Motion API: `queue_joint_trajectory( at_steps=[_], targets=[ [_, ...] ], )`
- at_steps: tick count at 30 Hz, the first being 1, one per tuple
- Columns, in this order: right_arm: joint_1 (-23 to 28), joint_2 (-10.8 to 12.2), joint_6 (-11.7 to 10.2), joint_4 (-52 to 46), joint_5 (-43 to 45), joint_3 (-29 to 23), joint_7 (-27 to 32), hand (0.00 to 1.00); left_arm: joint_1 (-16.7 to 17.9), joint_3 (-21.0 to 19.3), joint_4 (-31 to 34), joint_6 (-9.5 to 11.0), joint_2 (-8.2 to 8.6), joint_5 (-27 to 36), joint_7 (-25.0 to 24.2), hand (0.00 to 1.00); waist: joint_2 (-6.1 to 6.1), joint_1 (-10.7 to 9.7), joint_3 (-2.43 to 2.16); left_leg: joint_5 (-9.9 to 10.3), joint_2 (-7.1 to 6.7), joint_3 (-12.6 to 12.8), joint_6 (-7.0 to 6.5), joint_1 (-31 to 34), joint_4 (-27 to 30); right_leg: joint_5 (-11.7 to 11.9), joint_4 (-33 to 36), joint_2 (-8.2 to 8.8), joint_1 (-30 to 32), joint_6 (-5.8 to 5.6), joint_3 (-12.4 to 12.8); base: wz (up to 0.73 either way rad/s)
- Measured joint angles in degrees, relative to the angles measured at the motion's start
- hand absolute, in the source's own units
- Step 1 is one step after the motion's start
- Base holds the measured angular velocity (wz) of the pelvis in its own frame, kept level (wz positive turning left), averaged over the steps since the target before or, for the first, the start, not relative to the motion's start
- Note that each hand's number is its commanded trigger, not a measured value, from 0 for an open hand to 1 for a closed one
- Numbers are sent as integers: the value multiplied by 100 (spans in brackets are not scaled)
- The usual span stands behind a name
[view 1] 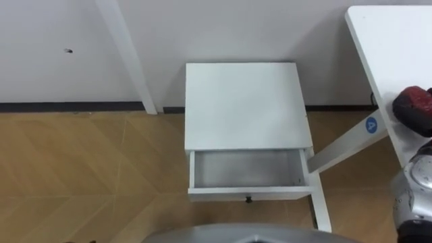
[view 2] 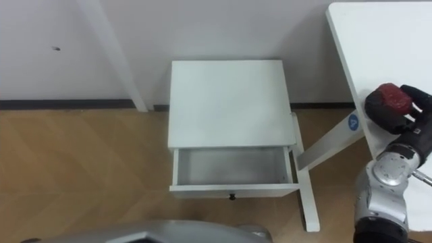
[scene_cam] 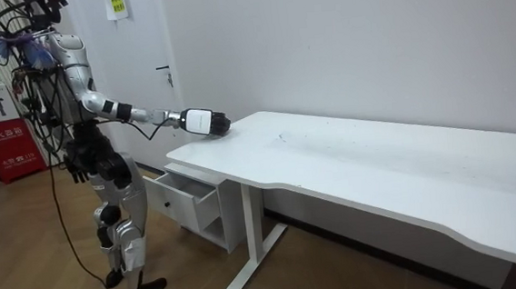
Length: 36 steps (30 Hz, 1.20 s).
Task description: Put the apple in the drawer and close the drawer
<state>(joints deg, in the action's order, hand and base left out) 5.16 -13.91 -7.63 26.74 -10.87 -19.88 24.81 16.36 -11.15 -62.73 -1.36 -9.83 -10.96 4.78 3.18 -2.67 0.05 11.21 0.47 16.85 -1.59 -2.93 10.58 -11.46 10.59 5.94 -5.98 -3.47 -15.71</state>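
One red apple (view 2: 389,100) is what matters here. It is in the robot's right hand (view 2: 415,118), with the dark fingers (view 2: 422,100) curled round it, above the near edge of the white desk (view 2: 378,40). I cannot tell whether it still rests on the desk or is just clear of it. The robot stands at the desk's end, facing a low white cabinet (view 2: 229,101), right arm stretched out sideways. Its left hand (scene_cam: 79,162) hangs by the hip, too small to read. The drawer (view 2: 233,192) is pulled out with nothing in it, presumably left open to take the fruit. It is well apart from the apple. I'd judge the firm grasp is for the carry across, and the slanted desk leg (view 2: 331,145) between the two is what to steer round.
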Motion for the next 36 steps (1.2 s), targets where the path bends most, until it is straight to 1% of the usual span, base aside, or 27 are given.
queue_joint_trajectory(
  at_steps=[3, 7, 11, 12, 14, 16, 18, 20, 21, 23, 25, 29, 33, 34, 36],
  targets=[
    [0, 0, 7, -6, 263, 57, -8, 100, -52, 1, 0, 6, -1, 9, -40, 0, 0, -1, 1, 0, 41, 2, 0, 29, 1, 0, 3, -2, 2, 0, -7, 0],
    [24, 1, 12, -63, 445, 175, -104, 100, -53, 39, -2, 16, -1, 9, -83, 0, 8, 0, 2, 0, 46, 19, 0, 25, -3, 2, 8, -3, -1, 3, -2, -2],
    [53, 6, 12, -301, 447, 621, -291, 100, -43, 115, -8, 46, 10, 9, -75, 0, 12, 24, -1, 0, 45, 36, 0, 5, -21, 2, 7, -4, 42, 4, 22, -2],
    [51, 9, 11, -342, 484, 762, -316, 100, -53, 124, -8, 59, 10, 13, -64, 0, 16, 67, -2, 0, 45, 47, 1, -12, -30, 2, 8, -7, 40, 4, 48, -5],
    [52, 9, 13, -402, 599, 880, -447, 100, -69, 124, -8, 79, 10, 11, -62, 0, 21, 140, -5, 0, 46, 68, 1, -29, -46, 2, 10, -9, 40, 4, 74, -5],
    [54, 10, 14, -528, 836, 1151, -588, 100, -66, 141, -8, 115, 10, 16, -62, 0, 16, 163, -5, 0, 45, 69, 1, -2, -41, 3, 10, -7, 39, 5, 72, 0],
    [53, 15, 21, -675, 931, 1582, -863, 100, -67, 293, -11, 123, -13, 21, -64, 0, 15, 196, -5, 0, 37, 43, 1, 26, -28, 4, 2, -6, 38, 5, 67, 5],
    [53, 25, 23, -784, 951, 1831, -1074, 100, -88, 395, -11, 124, -14, 20, -81, 0, 7, 233, -2, 0, 13, 14, 1, 26, -18, 3, -3, -6, 31, 5, 104, 8],
    [53, 30, 23, -818, 1001, 1928, -1206, 100, -130, 450, -11, 124, -15, 21, -97, 0, 5, 287, -1, 0, 3, -1, 1, 26, -17, 3, -7, -6, 31, 4, 142, 8],
    [43, 31, 23, -834, 1067, 2036, -1356, 100, -190, 465, -12, 125, -14, 20, -135, 0, 3, 339, -1, -1, 5, -44, 0, 25, -12, 3, -11, -5, 22, 4, 140, 13],
    [46, 35, 22, -896, 1083, 2138, -1483, 100, -235, 470, -13, 125, -14, 26, -136, 0, -13, 347, -1, -1, 13, -68, 0, 24, -6, 3, -13, -5, 8, 4, 142, 10],
    [85, 58, 23, -918, 1462, 2352, -1732, 100, -260, 485, -30, 125, -3, 27, -132, 0, -52, 392, 13, -1, 12, -75, 0, 31, -6, 3, -75, -5, -54, 4, 103, 0],
    [267, 110, 30, -903, 1683, 2567, -1982, 100, -378, 576, 0, 136, 42, 29, -106, 0, -74, 434, 13, 0, -8, -103, 1, 34, 1, 3, -96, -6, -52, 4, 57, 3],
    [295, 127, 37, -903, 1718, 2569, -2014, 100, -392, 576, 1, 140, 47, 29, -99, 0, -74, 439, 13, 0, -5, -111, 1, 36, 1, 3, -96, -6, -52, 4, 50, 5],
    [307, 191, 132, -881, 1795, 2579, -2084, 100, -409, 577, 1, 142, 51, 33, -55, 0, -76, 442, 14, 0, 0, -118, 1, 41, 1, 3, -95, -5, -58, 4, 34, 0]
  ],
)
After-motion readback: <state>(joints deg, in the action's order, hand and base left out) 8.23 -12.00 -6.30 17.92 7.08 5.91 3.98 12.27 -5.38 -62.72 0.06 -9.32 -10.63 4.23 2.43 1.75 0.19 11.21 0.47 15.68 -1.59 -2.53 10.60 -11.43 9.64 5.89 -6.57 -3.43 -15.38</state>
